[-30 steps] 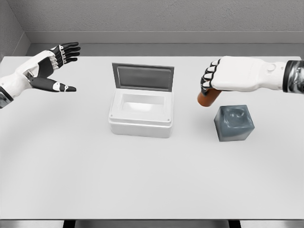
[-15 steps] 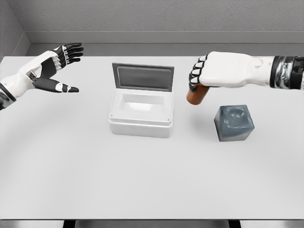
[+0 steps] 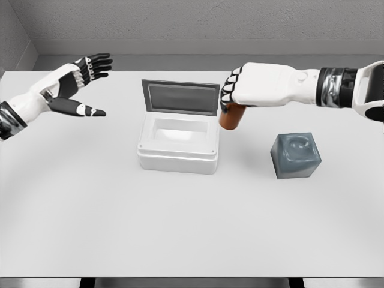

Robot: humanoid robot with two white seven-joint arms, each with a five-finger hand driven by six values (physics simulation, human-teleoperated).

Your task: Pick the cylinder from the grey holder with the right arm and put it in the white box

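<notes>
A white table (image 3: 180, 228) stands before grey walls, carrying a white box (image 3: 178, 144) with its lid raised. Just right of the box's far corner, the right hand (image 3: 249, 87) grasps the orange cylinder (image 3: 231, 116) from above, clear of the grey holder (image 3: 295, 155) farther right. Well left of the box, the left hand (image 3: 75, 84) hovers with fingers spread, holding nothing.
</notes>
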